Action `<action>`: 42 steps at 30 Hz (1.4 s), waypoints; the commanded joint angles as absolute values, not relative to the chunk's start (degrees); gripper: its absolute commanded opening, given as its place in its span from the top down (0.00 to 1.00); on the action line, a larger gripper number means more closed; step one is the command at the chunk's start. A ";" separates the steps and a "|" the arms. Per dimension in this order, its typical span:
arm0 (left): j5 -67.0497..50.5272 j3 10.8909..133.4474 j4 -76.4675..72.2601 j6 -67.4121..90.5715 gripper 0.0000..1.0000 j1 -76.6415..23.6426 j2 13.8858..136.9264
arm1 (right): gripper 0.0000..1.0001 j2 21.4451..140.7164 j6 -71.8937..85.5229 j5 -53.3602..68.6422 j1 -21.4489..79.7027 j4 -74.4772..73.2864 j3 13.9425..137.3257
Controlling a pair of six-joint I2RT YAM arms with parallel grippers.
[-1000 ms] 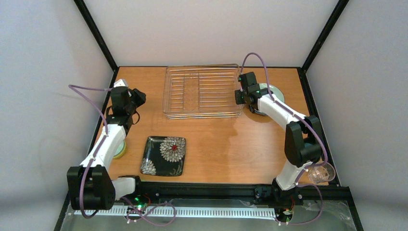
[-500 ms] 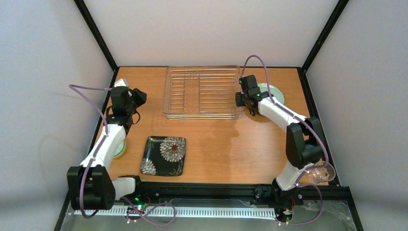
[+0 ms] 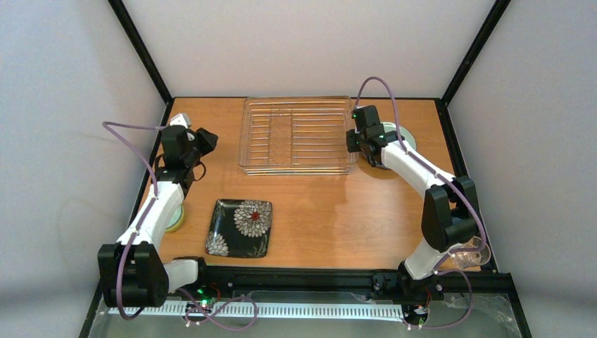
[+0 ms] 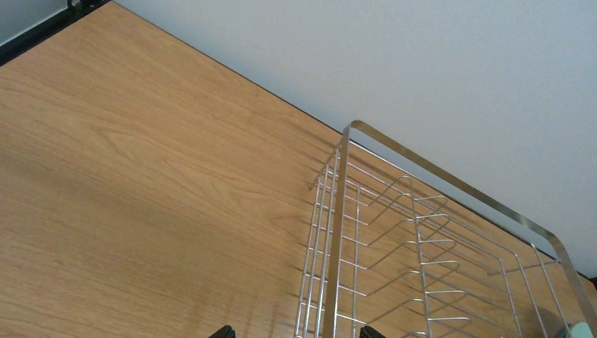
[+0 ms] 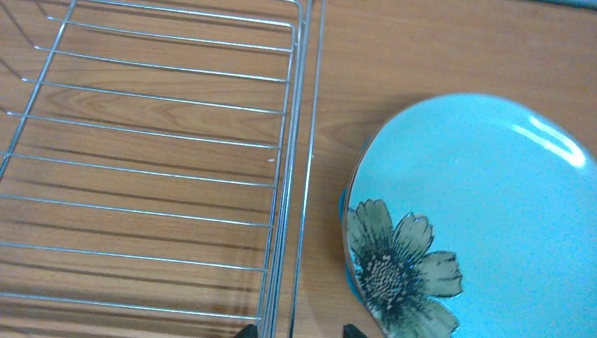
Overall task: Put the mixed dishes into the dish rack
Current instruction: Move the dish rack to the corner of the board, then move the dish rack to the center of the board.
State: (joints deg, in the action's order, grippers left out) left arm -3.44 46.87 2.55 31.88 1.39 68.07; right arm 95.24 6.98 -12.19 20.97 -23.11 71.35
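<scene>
left gripper [image 4: 294, 333] spread wide, apart from rack [image 3: 296, 135] | right gripper [image 5: 297, 331] parted, astride rack rim, gripping nothing | mint plate [image 5: 486, 211] just beside rack

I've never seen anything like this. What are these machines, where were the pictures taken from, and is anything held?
These are robots: a left arm and a right arm, bolted at the table's near edge, each ending in a two-finger gripper. The wide picture looks down from above; the other two come from cameras on the wrists. On the table lie a wire dish rack, a black square floral plate and a pale mint plate. The left gripper and right gripper are open, holding nothing.
</scene>
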 commanded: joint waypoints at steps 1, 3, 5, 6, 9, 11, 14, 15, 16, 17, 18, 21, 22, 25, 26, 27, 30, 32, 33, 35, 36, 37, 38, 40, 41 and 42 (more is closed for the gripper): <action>-6.26 49.48 1.84 29.67 0.00 1.15 66.40 | 0.20 92.82 6.65 -13.81 20.65 -25.76 74.30; -7.29 49.64 1.23 29.58 0.00 1.19 65.76 | 0.02 92.05 7.03 -13.93 20.60 -26.47 75.29; -8.50 50.38 0.91 29.64 0.00 1.14 65.43 | 0.01 91.20 7.19 -13.27 20.63 -27.23 76.84; -8.79 50.88 0.93 29.93 0.00 1.14 65.32 | 0.01 90.70 7.26 -12.81 20.63 -27.24 77.74; -10.17 52.77 0.94 30.81 0.00 1.16 65.01 | 0.01 89.40 7.90 -11.78 20.65 -26.60 80.81; -10.99 53.54 0.50 31.79 0.00 1.16 64.32 | 0.01 89.44 8.77 -11.55 20.58 -26.58 83.50; -13.42 53.29 -3.46 33.78 0.00 1.23 63.02 | 0.01 90.71 10.83 -11.59 19.95 -27.80 88.19; -14.70 53.28 -4.39 34.34 0.00 1.23 63.05 | 0.01 91.25 10.97 -9.54 19.29 -28.21 89.71; -15.89 53.47 -5.03 34.63 0.00 1.26 63.40 | 0.01 91.90 11.50 -6.98 18.34 -28.86 91.98; -16.44 54.00 -4.99 35.03 0.00 1.23 63.97 | 0.01 92.72 12.12 -4.95 17.53 -29.49 93.73; -16.43 54.84 -4.41 35.51 0.00 1.30 64.80 | 0.01 93.55 12.82 -3.45 16.75 -30.15 95.37; -16.19 57.35 -2.65 35.86 0.00 1.23 67.34 | 0.01 96.57 14.28 -1.28 14.85 -32.91 100.91; -16.08 57.75 -2.45 36.10 0.00 1.23 67.81 | 0.01 97.69 14.73 -1.40 14.46 -33.90 102.49; -13.71 58.36 -0.81 37.57 0.00 1.22 68.98 | 0.01 99.25 16.91 -4.02 13.51 -34.74 103.67; -12.46 58.56 0.57 37.71 0.00 1.23 69.40 | 0.01 99.70 17.48 -4.80 13.35 -34.80 103.64; -10.81 58.80 2.78 37.85 0.00 1.21 69.81 | 0.01 100.24 17.65 -5.17 13.36 -34.92 103.54; -7.44 59.10 7.02 38.31 0.00 1.28 71.60 | 0.01 103.64 17.33 -5.91 13.35 -38.02 105.06; -6.68 58.56 8.48 38.75 0.00 1.21 72.68 | 0.02 106.06 16.94 -6.19 13.36 -40.33 105.50; -6.27 58.13 9.05 39.02 0.00 1.22 73.30 | 0.02 106.91 16.96 -6.24 13.29 -40.85 104.99; -5.55 57.37 9.54 39.11 0.00 1.21 74.52 | 0.02 107.30 16.85 -6.18 13.35 -40.65 102.90; -5.13 57.16 9.97 39.07 0.00 1.15 75.28 | 0.03 107.43 16.78 -6.54 13.33 -40.46 101.81; -5.07 57.03 10.24 38.96 0.00 1.17 76.12 | 0.03 107.59 16.60 -7.06 13.36 -40.41 100.70; -5.21 57.04 10.37 38.80 0.00 1.20 76.98 | 0.03 107.84 16.32 -7.43 13.37 -40.27 100.08; -5.48 57.17 10.69 38.63 0.00 1.19 78.74 | 0.03 108.51 16.06 -7.90 13.33 -40.30 99.36; -5.73 57.16 10.72 38.48 0.00 1.15 79.62 | 0.03 108.91 16.02 -7.70 13.32 -40.18 99.24; -5.96 57.23 10.80 38.15 0.00 1.22 80.34 | 0.03 109.43 16.00 -7.35 13.38 -40.10 99.31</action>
